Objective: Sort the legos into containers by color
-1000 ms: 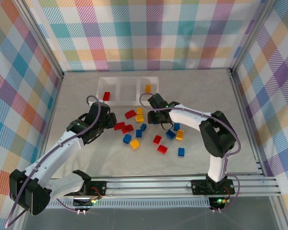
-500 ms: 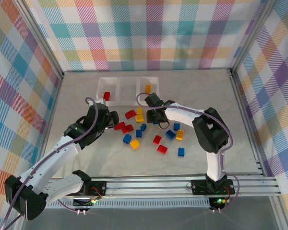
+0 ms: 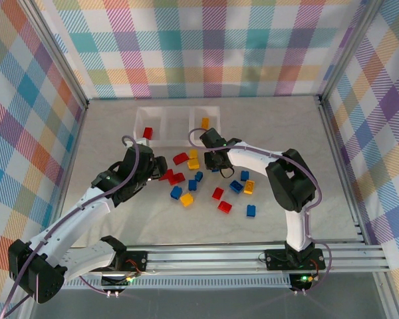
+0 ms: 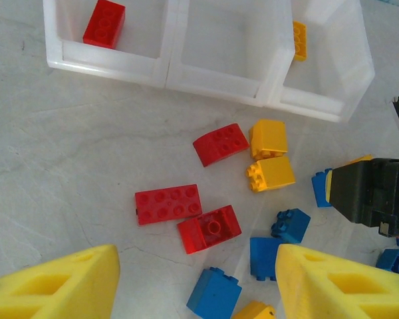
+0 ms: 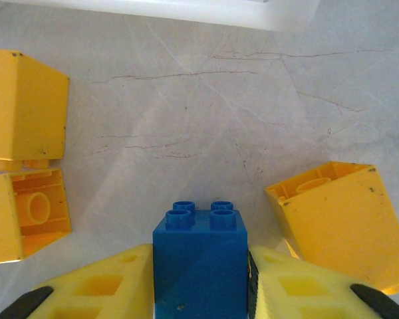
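Note:
The clear three-compartment tray (image 3: 177, 126) stands at the back; its left cell holds a red lego (image 3: 147, 133), its right cell a yellow one (image 3: 205, 122). Loose red, blue and yellow legos lie scattered in front of it. My right gripper (image 5: 201, 269) is shut on a blue lego (image 5: 199, 256), studs pointing away, its fingers pressed to both sides; it sits low beside two yellow legos (image 3: 193, 159). My left gripper (image 4: 196, 262) is open and hovers above a flat red lego (image 4: 167, 203) and an upturned red one (image 4: 209, 229), touching nothing.
More bricks lie to the right: three blue ones (image 3: 251, 211), a yellow one (image 3: 249, 187) and two red ones (image 3: 224, 207). Plaid walls with metal posts (image 3: 63, 63) close in the table on three sides. The arms' mounting rail (image 3: 253, 256) runs along the near edge.
The right gripper has closed onto the blue lego near the yellow pair. The left gripper has shifted a little right toward the red legos and spread slightly wider.

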Robot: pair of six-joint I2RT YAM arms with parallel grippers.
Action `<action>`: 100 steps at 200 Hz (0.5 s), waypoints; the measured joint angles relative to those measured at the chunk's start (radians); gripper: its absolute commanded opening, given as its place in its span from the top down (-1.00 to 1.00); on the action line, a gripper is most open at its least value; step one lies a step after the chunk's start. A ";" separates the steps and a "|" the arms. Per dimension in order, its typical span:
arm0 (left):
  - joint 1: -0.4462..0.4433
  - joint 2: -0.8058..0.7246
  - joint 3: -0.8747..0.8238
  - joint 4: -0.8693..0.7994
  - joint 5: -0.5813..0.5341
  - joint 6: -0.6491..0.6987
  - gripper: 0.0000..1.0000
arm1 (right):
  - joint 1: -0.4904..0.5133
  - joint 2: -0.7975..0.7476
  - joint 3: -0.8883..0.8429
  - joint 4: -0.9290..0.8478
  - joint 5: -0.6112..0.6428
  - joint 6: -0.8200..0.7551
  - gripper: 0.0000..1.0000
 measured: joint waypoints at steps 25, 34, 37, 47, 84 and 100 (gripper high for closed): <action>0.000 0.005 -0.006 0.000 0.026 0.000 -0.27 | 0.000 0.005 0.010 -0.007 0.003 -0.009 0.32; 0.000 0.007 -0.007 0.000 0.034 0.000 -0.27 | 0.000 0.006 0.011 -0.008 0.003 -0.013 0.32; 0.000 0.008 -0.007 0.000 0.037 0.000 -0.28 | 0.000 0.006 0.011 -0.008 0.003 -0.016 0.32; 0.000 0.008 -0.008 -0.001 0.042 0.000 -0.29 | 0.000 0.006 0.012 -0.008 0.003 -0.020 0.33; 0.000 -0.001 -0.011 -0.006 0.040 -0.002 -0.32 | 0.002 -0.001 0.014 -0.012 0.002 -0.045 0.33; 0.000 -0.011 -0.011 -0.010 0.040 -0.009 -0.32 | 0.002 -0.007 0.030 -0.021 0.000 -0.056 0.33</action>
